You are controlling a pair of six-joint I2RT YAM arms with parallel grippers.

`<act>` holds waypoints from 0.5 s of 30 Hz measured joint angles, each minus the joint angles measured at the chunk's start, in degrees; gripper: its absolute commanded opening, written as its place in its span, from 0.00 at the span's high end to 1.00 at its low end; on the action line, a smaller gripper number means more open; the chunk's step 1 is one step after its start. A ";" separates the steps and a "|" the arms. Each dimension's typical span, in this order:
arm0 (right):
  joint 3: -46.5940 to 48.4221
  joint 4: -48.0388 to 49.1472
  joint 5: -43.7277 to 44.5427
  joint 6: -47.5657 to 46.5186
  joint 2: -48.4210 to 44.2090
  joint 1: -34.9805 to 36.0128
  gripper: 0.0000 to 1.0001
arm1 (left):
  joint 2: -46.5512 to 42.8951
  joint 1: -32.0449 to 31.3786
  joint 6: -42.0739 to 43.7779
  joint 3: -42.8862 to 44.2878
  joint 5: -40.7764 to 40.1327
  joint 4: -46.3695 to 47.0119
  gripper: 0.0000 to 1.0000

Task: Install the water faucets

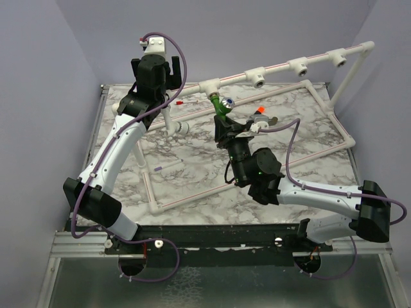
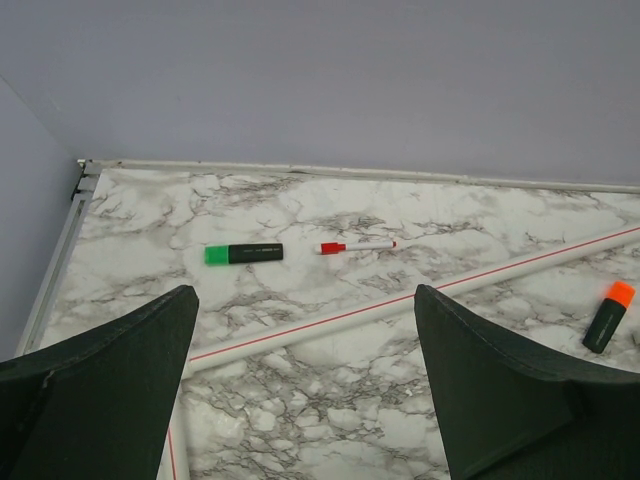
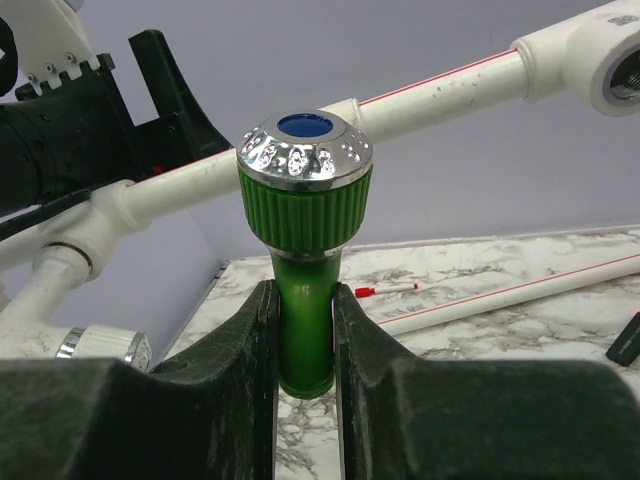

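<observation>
A bright green water faucet (image 3: pixel 303 300) with a ribbed knob and a silver, blue-centred cap stands upright between the fingers of my right gripper (image 3: pixel 305 310), which is shut on its stem. From above, the faucet (image 1: pixel 222 107) hangs just below the second white tee socket (image 1: pixel 209 85) from the left on the raised pipe; I cannot tell whether they touch. My left gripper (image 1: pixel 156 69) hovers at the back left near that pipe's end. Its fingers (image 2: pixel 120 350) stand wide apart over bare marble, holding nothing.
More tee sockets (image 1: pixel 258 77) follow along the raised pipe towards the right. A white pipe frame (image 1: pixel 192 192) lies on the marble table. A green highlighter (image 2: pixel 243 254), a red pen (image 2: pixel 357 245) and an orange highlighter (image 2: pixel 608 316) lie near the back edge.
</observation>
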 measured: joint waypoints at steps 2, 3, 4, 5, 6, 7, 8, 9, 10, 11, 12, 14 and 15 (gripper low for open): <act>0.00 0.02 0.04 0.39 0.00 0.00 0.99 | 0.00 0.00 0.00 -0.02 0.02 0.00 0.10; 0.00 0.00 0.09 1.16 0.00 0.00 1.00 | 0.00 0.00 0.00 0.00 0.02 0.00 0.10; 0.00 -0.02 0.20 2.21 0.00 0.00 0.99 | 0.00 0.00 0.00 0.00 0.02 0.00 0.10; 0.00 -0.11 0.39 3.56 0.00 0.00 0.99 | 0.00 0.00 0.00 0.00 0.02 0.00 0.10; 0.00 -0.35 0.66 5.29 0.00 0.00 0.99 | 0.00 0.00 0.02 0.00 0.02 -0.02 0.10; 0.02 -0.66 0.96 7.28 -0.02 0.00 0.99 | 0.00 0.00 0.00 0.00 0.02 -0.07 0.10; 0.09 -1.03 1.29 9.29 -0.04 0.00 1.00 | 0.00 0.00 0.02 0.00 0.04 -0.11 0.10; 0.17 -1.51 1.60 11.26 -0.11 0.00 0.99 | 0.00 0.00 0.02 0.00 0.04 -0.13 0.10; 0.31 -2.08 1.88 13.33 -0.20 0.00 0.99 | 0.00 0.00 0.02 0.00 0.04 -0.13 0.10; 0.48 -2.89 2.23 15.41 -0.24 0.00 0.99 | 0.00 0.00 0.00 0.00 0.04 -0.15 0.10; 0.74 -3.82 2.67 17.53 -0.31 0.00 0.99 | -0.02 0.00 0.00 0.00 0.04 -0.15 0.10; 1.75 -6.29 3.58 21.70 -0.33 0.00 0.99 | -0.02 0.00 0.00 0.00 0.07 -0.11 0.10; 2.36 -7.80 4.09 23.69 -0.33 0.00 0.99 | -0.02 0.00 -0.02 0.00 0.04 -0.09 0.10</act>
